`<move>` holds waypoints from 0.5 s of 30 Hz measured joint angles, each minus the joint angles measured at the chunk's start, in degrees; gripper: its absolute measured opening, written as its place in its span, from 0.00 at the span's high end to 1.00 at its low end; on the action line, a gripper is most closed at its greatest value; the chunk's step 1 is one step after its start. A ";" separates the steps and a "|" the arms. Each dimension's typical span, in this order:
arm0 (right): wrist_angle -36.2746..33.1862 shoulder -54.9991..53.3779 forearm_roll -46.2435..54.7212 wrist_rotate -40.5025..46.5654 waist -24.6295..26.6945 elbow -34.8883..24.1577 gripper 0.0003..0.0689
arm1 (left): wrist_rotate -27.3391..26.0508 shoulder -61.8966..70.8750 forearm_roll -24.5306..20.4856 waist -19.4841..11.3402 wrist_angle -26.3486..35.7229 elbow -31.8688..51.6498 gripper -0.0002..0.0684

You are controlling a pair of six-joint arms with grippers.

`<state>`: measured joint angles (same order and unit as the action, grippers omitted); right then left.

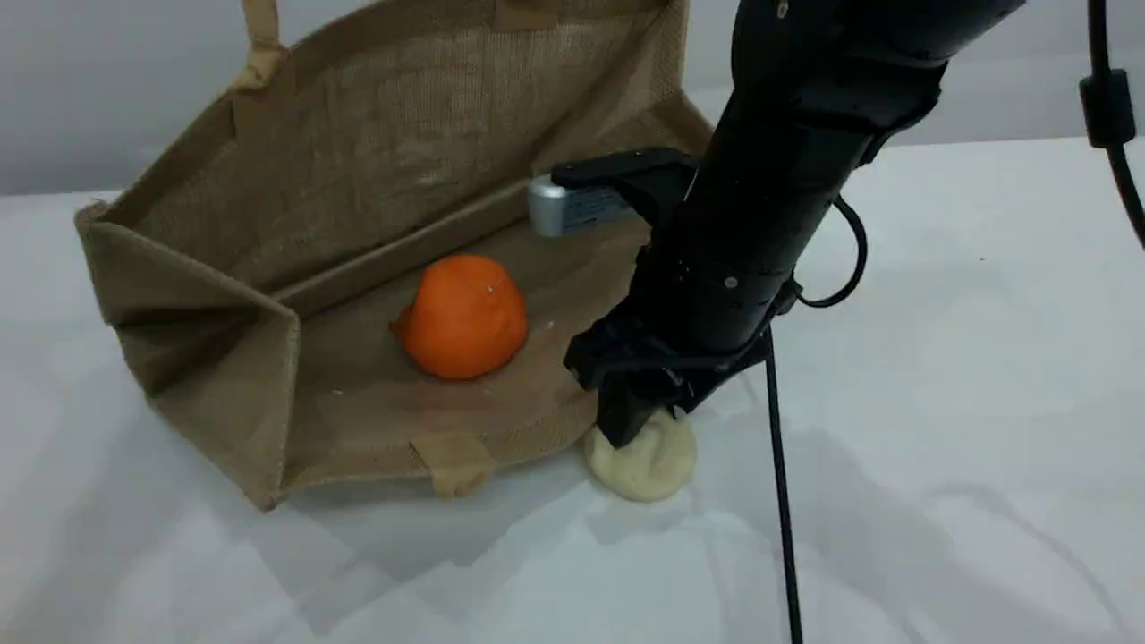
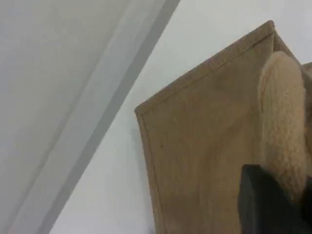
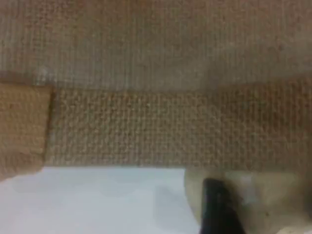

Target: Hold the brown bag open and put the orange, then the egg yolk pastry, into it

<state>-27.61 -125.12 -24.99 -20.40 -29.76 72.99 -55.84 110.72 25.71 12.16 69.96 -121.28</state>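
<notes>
You're looking at a plain white surface (image 1: 939,402) under even light, with a bare grey wall (image 1: 89,89) behind it and soft shadows falling toward the near edge. The brown bag (image 1: 358,152) lies on its side with the mouth facing the scene camera. Its lower panel is flat on the surface and its upper panel is pulled up and back, so the opening gapes.

Your left end effector (image 2: 273,204) is pressed together on the bag's beige upper handle (image 2: 282,122). In the left wrist view the fuzzy strap runs straight down into the dark fingertip, and a corner of the bag hangs beyond it. In the scene view that strap climbs out of the top edge.

The orange (image 1: 461,315) sits inside the bag on the lower panel, well back from the hem.

Now the right side: the egg yolk pastry (image 1: 648,461) rests on the surface just outside the bag's hemmed edge, near the lower handle (image 1: 456,465). Your right end effector (image 1: 644,420) is down on top of it, fingertips touching the pale dough. The right wrist view shows one dark fingertip against the pastry, with the woven hem band right behind. I can't tell you whether those fingers are spread around it or already pinching it.

A thin black cable (image 1: 783,501) drops from the right arm to the bottom of the scene view.
</notes>
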 joint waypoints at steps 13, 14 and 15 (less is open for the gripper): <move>-0.63 -3.19 -0.04 -0.14 0.00 0.07 0.84 | 0.23 0.00 0.05 0.00 0.00 0.00 0.87; -0.87 -3.04 0.33 -0.57 0.00 0.07 0.87 | 0.23 0.00 0.05 0.00 0.00 0.00 0.87; -1.25 -2.75 0.95 -0.69 0.00 0.01 0.90 | 0.23 0.00 0.05 0.00 0.00 0.00 0.87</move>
<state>-28.86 -127.87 -24.03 -21.09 -29.76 73.00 -55.61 110.72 25.76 12.16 69.96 -121.28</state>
